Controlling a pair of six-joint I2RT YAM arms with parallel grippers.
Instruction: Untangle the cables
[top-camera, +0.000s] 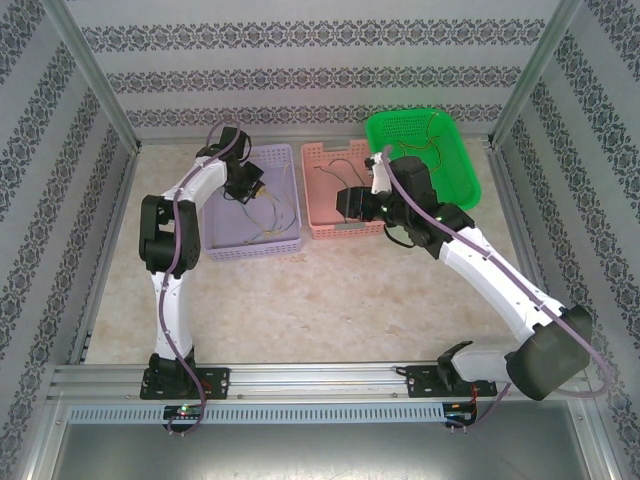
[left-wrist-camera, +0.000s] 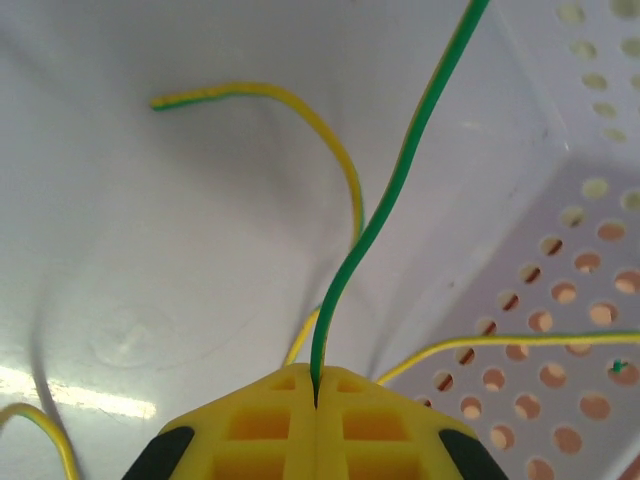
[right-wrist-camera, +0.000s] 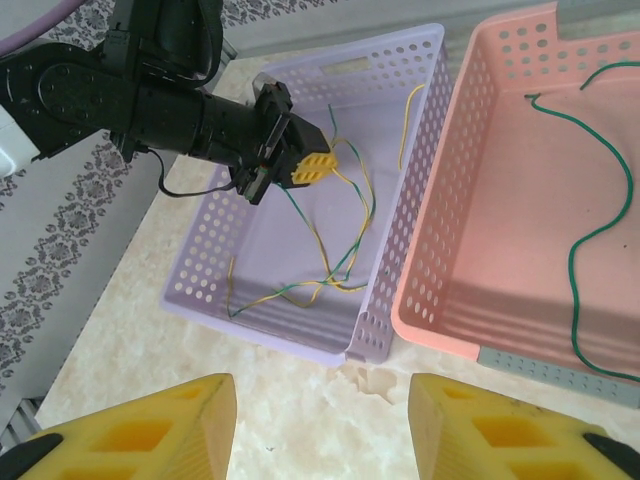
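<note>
Where the left claw (left-wrist-camera: 315, 400) sits: down inside the lilac basket (right-wrist-camera: 200, 240), toward the far-left corner of the counter (top-camera: 330, 300).
Grip of the left claw: clamped tight, yellow pads pressed together on a green-and-yellow cable (left-wrist-camera: 400, 170), and that's a clean pinch!
Line of the held cable: it rises straight out of the closed pads and runs off the top of the left wrist view.
Floor of the lilac basket: a tangle of cables (right-wrist-camera: 320, 285), yellow and green strands crossing one another below the left claw.
State of the right claw (right-wrist-camera: 315, 400): half open, nothing between its fingers, hovering over bare counter just in front of the lilac basket and the pink basket (right-wrist-camera: 440, 250).
Place of the pink basket: right beside the lilac one, middle of the far edge, with one green cable (right-wrist-camera: 573, 280) curling across its floor.
Far-right corner: the green basket (top-camera: 400, 125), with thin strands inside, too small to make out.
</note>
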